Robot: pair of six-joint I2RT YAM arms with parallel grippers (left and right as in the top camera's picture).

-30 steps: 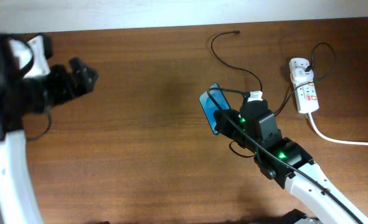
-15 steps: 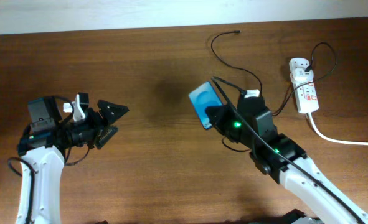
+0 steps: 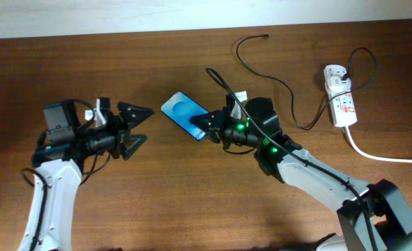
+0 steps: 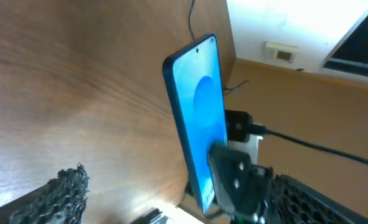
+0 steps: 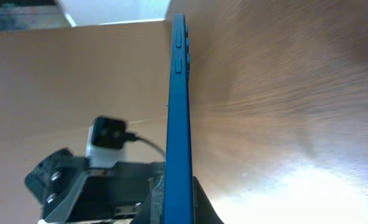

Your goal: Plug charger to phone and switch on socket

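My right gripper (image 3: 210, 125) is shut on the phone (image 3: 185, 114), a slim smartphone with a bright blue screen, and holds it off the table near the middle. The phone shows face-on in the left wrist view (image 4: 199, 118) and edge-on in the right wrist view (image 5: 178, 106). My left gripper (image 3: 144, 125) is open and empty, its fingers pointing at the phone from the left, a short gap away. The charger cable (image 3: 261, 66) is thin and black, looping at the back right, with its free tip (image 3: 265, 36) near the far edge. The white socket (image 3: 340, 96) lies at the far right.
The socket's thick white cord (image 3: 380, 156) runs off the right edge. The right arm (image 3: 310, 174) reaches in from the lower right and the left arm (image 3: 49, 188) from the lower left. The wooden table (image 3: 122, 63) ends at the far edge.
My right gripper has carried the phone leftward toward the table's middle. My left arm has swung in from the far left, and its open gripper now faces the phone.
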